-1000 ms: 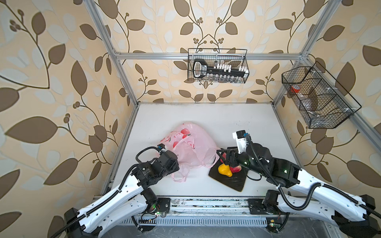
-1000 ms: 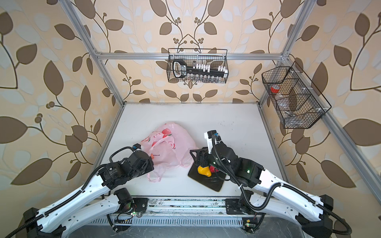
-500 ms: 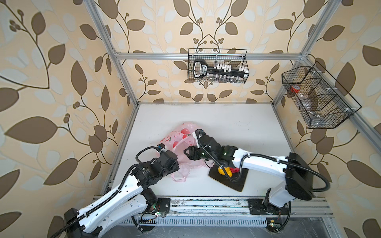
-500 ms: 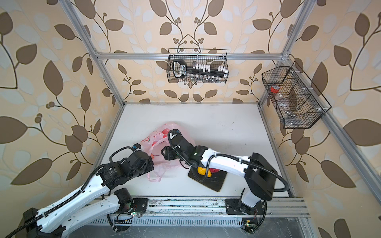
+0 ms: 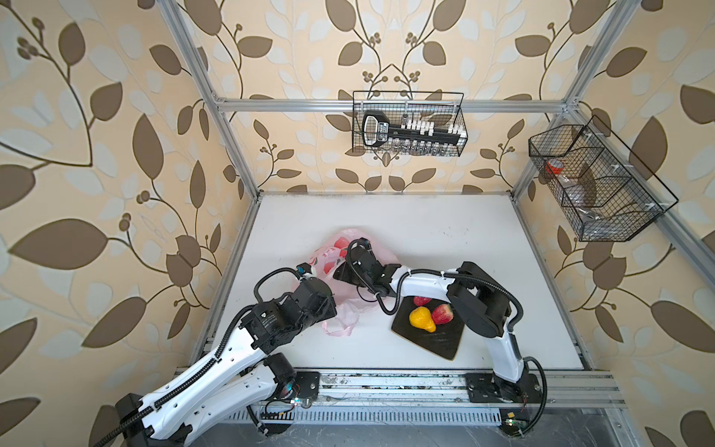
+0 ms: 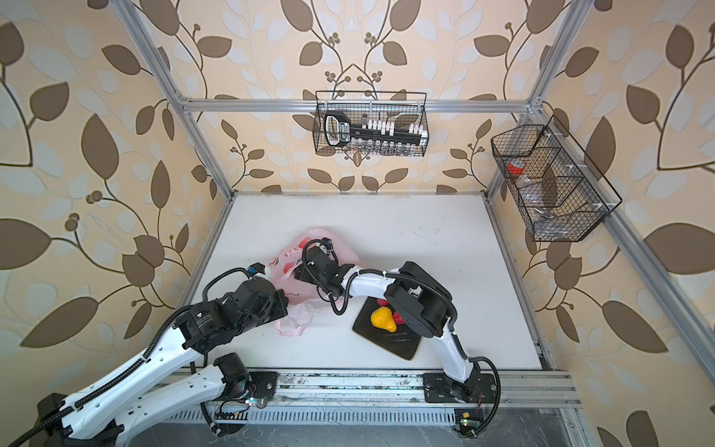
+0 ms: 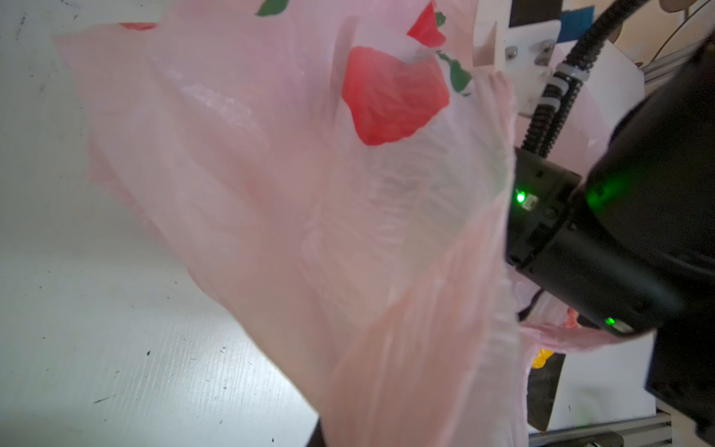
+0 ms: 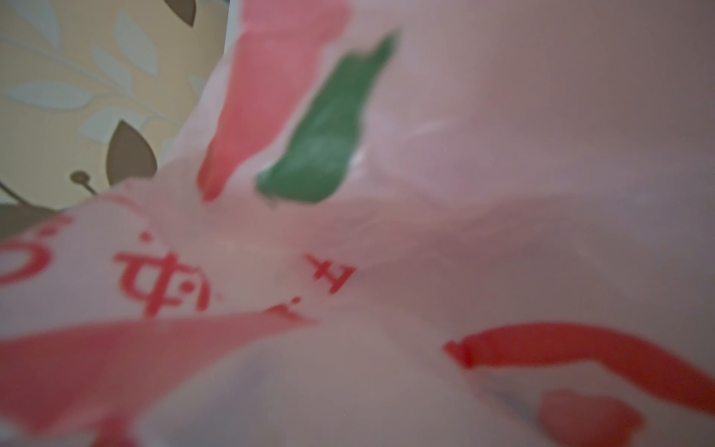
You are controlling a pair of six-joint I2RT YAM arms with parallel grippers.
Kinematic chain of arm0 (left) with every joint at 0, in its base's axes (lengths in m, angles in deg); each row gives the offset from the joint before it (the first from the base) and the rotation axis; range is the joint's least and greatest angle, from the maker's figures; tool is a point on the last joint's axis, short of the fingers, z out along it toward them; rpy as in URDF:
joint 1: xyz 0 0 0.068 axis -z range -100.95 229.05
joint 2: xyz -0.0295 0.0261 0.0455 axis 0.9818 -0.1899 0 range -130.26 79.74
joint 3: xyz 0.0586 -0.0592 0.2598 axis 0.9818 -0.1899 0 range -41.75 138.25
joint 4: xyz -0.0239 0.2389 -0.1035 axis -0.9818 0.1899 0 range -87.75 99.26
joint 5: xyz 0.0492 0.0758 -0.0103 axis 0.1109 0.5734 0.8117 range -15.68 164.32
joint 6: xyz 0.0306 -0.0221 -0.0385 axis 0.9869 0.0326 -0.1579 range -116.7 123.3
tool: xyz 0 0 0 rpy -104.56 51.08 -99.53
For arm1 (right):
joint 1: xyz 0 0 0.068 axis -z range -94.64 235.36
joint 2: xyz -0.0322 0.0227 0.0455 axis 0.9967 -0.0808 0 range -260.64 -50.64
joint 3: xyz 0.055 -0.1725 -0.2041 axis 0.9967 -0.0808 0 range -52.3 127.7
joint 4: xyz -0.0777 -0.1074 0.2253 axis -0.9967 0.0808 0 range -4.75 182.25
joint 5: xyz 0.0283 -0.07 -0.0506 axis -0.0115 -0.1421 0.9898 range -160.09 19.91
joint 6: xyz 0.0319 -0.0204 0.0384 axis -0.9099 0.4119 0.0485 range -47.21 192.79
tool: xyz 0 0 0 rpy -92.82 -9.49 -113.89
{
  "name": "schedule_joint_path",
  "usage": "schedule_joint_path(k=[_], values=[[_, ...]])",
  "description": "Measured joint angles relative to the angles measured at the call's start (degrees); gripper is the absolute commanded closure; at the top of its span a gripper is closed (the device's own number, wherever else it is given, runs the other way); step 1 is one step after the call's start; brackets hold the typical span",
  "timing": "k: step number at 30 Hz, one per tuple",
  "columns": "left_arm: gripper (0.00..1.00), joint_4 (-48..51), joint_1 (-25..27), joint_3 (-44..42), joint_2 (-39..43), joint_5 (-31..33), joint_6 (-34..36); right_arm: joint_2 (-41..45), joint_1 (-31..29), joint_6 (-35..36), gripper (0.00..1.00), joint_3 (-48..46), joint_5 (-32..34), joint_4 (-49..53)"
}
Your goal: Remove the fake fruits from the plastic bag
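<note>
You've three fruits [image 5: 421, 319] on the plate [image 5: 437, 342] at 4 o'clock, any others hidden in the bag [image 5: 344, 309], with the left gripper [image 5: 329, 303] pressed together and no telling the spread of the right gripper [image 5: 340, 273].

You have one plastic bag [image 5: 344, 314], gathered around the fingers of the right gripper [image 5: 340, 273]. Three fake fruits [image 5: 421, 319] [image 5: 442, 312] [image 5: 421, 300] are in sight, one yellow and two red, all well to the right of those fingers on one black plate [image 5: 437, 342]. Two wire baskets [image 5: 360, 116] [image 5: 619, 228] hang far beyond the fingertips. You cannot count any fruit inside the bag.
</note>
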Motion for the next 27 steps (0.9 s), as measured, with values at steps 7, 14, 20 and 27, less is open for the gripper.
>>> schedule_joint_path(k=[7, 14, 20, 27], values=[[1.00, 0.2, -0.3, 4.3, -4.2, -3.3, 7.3, -4.3, 1.9, -1.2, 0.06, 7.7, 6.1, 3.7], [1.00, -0.2, -0.4, 5.7, -8.4, -7.9, 11.1, -13.2, 2.0, -1.6, 0.07, 18.3, 10.6, 10.6], [1.00, -0.3, -0.4, 5.6, -7.5, -9.0, 11.2, -17.1, 1.8, -1.3, 0.22, 26.0, 16.0, 18.7], [1.00, -0.6, -0.4, 3.1, -4.4, -8.9, 9.4, -16.5, 1.9, 2.2, 0.55, 23.8, 19.6, 19.4]])
